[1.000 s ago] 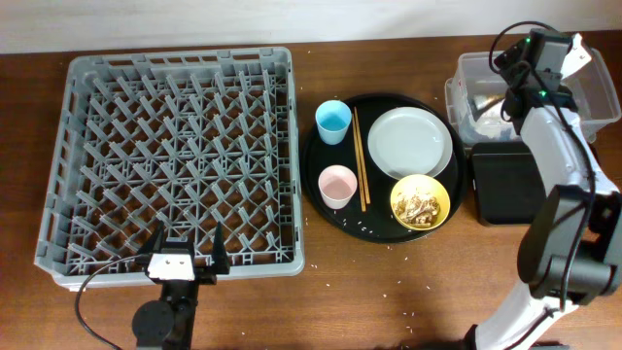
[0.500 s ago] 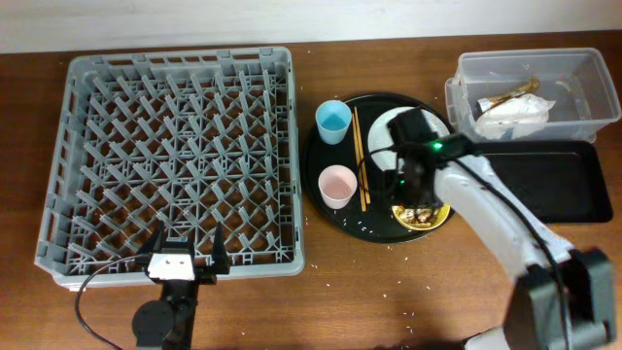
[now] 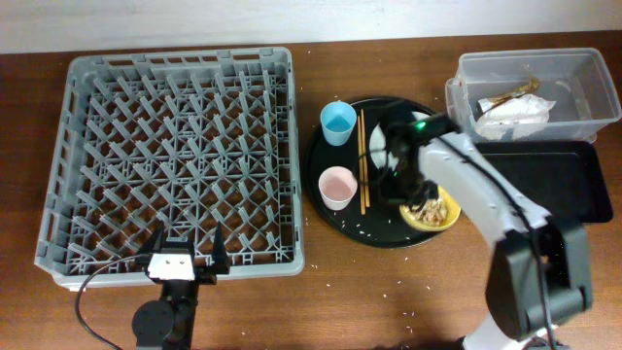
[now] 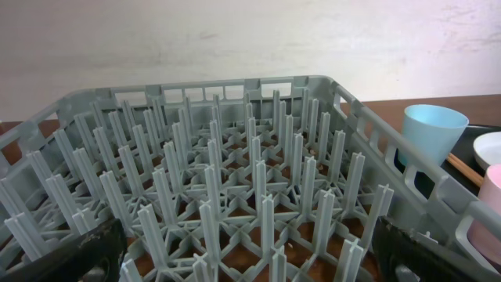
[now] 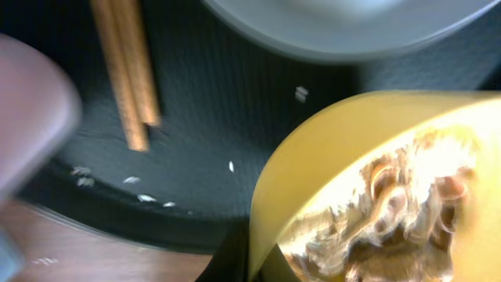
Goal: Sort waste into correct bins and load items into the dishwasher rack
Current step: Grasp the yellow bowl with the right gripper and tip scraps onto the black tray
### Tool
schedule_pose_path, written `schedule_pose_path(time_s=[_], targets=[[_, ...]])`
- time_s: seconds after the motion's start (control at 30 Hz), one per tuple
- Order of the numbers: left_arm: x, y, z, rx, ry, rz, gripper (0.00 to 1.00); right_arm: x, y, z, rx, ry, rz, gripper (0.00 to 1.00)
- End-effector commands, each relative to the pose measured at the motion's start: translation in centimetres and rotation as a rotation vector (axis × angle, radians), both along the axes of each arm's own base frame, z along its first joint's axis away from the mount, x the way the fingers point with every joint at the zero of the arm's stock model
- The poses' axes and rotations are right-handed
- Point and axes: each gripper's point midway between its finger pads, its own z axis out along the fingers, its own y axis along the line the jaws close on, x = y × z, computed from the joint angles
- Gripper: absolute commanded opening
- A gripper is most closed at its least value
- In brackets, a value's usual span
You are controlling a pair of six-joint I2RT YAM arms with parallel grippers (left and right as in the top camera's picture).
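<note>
My right gripper [image 3: 413,192] is shut on the left rim of the yellow bowl [image 5: 329,149], one finger [image 5: 235,258] outside and one inside. The bowl [image 3: 442,214] holds beige food scraps [image 5: 391,211] and is being lifted off the round black tray [image 3: 335,219]. The grey-white plate [image 3: 377,146], chopsticks [image 3: 363,165], pink cup [image 3: 336,185] and blue cup [image 3: 338,121] share that tray. My arm covers part of the plate. The clear tub [image 3: 583,122] holds the white paper wrapper [image 3: 515,112] and gold-brown wrapper [image 3: 505,97]. My left gripper [image 3: 188,255] stands open at the grey rack's [image 3: 180,56] near edge.
The shallow black rectangular tray [image 3: 554,185] lies right of the round tray, below the tub. Rice grains [image 5: 137,196] are scattered on the round tray and on the wooden table in front of it. The left wrist view looks across the rack's pegs [image 4: 258,196] toward the blue cup [image 4: 434,129].
My right arm swung from above the clear tub down to the round tray and its jaws closed on the yellow bowl's rim. The left arm has not moved.
</note>
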Motion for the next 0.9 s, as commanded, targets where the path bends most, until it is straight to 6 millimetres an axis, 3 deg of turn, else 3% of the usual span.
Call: schedule_pose_path(time_s=[0.0, 0.07, 0.13, 0.2, 0.23, 0.33, 0.4, 0.57, 0.67, 0.87], targets=[[0.0, 0.2, -0.1, 0.015, 0.001, 0.005, 1.0, 3.4, -1.8, 9.9, 0.176, -0.246, -0.025, 0.04], [0.0, 0.2, -0.1, 0.015, 0.001, 0.005, 1.0, 4.7, -5.5, 12.8, 0.365, -0.345, -0.067, 0.04], [0.0, 0.2, -0.1, 0.015, 0.001, 0.005, 1.0, 5.1, -8.8, 13.5, 0.508, -0.407, -0.059, 0.04], [0.0, 0.2, -0.1, 0.015, 0.001, 0.005, 1.0, 5.2, -14.5, 12.0, 0.652, -0.491, -0.143, 0.04], [0.0, 0.2, -0.1, 0.015, 0.001, 0.005, 1.0, 5.3, -16.0, 11.0, 0.703, -0.512, -0.185, 0.04], [0.0, 0.2, -0.1, 0.015, 0.001, 0.005, 1.0, 6.0, -18.9, 8.0, 0.891, -0.55, -0.305, 0.06], [0.0, 0.2, -0.1, 0.015, 0.001, 0.005, 1.0, 6.7, -20.3, 7.1, 1.056, -0.583, -0.374, 0.06], [0.0, 0.2, -0.1, 0.015, 0.001, 0.005, 1.0, 6.2, -24.2, 8.2, 1.364, -0.578, -0.661, 0.04], [0.0, 0.2, -0.1, 0.015, 0.001, 0.005, 1.0, 4.5, -28.9, 9.3, 1.427, -0.645, -0.807, 0.04], [0.0, 0.2, -0.1, 0.015, 0.001, 0.005, 1.0, 5.5, -27.1, 9.0, 1.419, -0.603, -0.765, 0.04]])
